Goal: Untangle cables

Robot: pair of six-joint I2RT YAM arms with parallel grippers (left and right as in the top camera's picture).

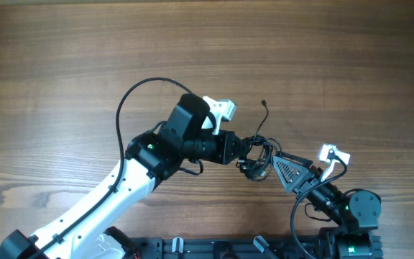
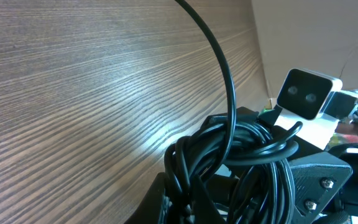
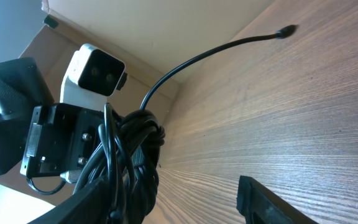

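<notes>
The cables are a knotted bundle of thin black cords near the table's middle, between my two grippers. One loose end with a small plug sticks out toward the far side. My left gripper is shut on the bundle. In the left wrist view its gripper pinches strands of the cables. My right gripper stands open at the bundle's right side. In the right wrist view the cables rest against one of that gripper's fingers; the other finger stands well apart from them.
The wooden table stretches around the bundle. A thick black robot wire arcs over the left arm. The left wrist camera sits close behind the bundle. The arm bases and a black rail line the near edge.
</notes>
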